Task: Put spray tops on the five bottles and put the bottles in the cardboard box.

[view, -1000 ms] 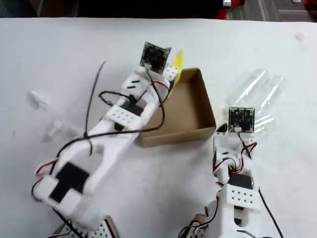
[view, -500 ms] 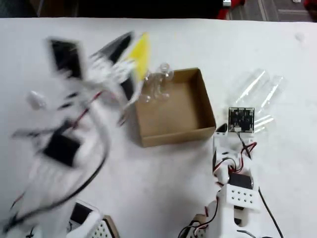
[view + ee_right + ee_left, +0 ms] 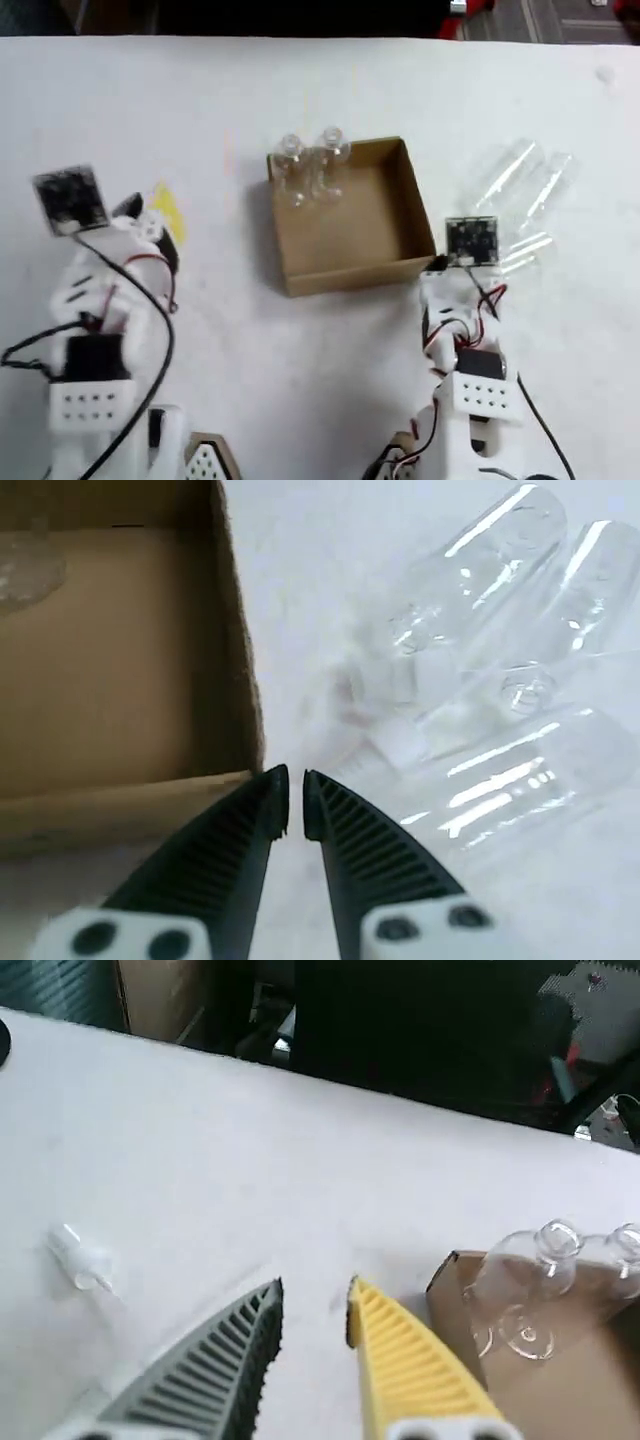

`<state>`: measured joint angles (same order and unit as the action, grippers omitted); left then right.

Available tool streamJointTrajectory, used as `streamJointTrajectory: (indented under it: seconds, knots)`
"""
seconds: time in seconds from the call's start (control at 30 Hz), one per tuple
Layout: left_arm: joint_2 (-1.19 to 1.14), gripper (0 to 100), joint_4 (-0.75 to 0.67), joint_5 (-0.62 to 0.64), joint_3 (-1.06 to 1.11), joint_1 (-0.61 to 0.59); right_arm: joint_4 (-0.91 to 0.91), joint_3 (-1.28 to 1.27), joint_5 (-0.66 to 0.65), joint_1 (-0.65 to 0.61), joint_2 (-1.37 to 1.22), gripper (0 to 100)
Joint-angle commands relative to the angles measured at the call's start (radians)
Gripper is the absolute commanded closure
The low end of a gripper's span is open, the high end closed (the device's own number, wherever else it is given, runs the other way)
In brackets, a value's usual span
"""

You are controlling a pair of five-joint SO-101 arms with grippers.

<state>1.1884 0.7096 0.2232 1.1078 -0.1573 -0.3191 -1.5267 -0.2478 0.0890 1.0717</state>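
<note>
We see 2 clear bottles (image 3: 291, 166) standing in the far left corner of the cardboard box (image 3: 385, 248). Other bottles (image 3: 520, 185) lie on the table (image 3: 330, 90) just right of it. A spray top (image 3: 78, 1258) lies farther left. Our left gripper (image 3: 315, 1300) hangs left of the box, fingers apart, empty. The right gripper (image 3: 295, 790), by the box's near right corner, is almost closed on nothing.

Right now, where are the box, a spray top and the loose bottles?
cardboard box (image 3: 372, 222): high view, bare floor.
spray top (image 3: 79, 1258): left wrist view, white body.
loose bottles (image 3: 478, 542): right wrist view, one bottle's side.
</note>
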Motion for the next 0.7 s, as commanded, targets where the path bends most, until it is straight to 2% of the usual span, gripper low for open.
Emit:
streamJointTrajectory:
  seconds: [0.0,0.4,0.53,0.67]
  knots:
    - [0.019,89,-0.374,-0.018,0.239,-0.016,-0.051,0.046,-0.063,-0.084,0.01,98.3]
    - [0.021,90,-0.387,-0.02,0.279,-0.015,-0.147,0.068,-0.083,-0.147,0.012,98.3]
    - [0.021,90,-0.387,-0.021,0.285,-0.01,-0.171,0.069,-0.144,-0.18,0.012,98.3]
    - [0.021,90,-0.387,-0.021,0.288,-0.01,-0.162,0.087,-0.14,-0.114,0.012,98.3]
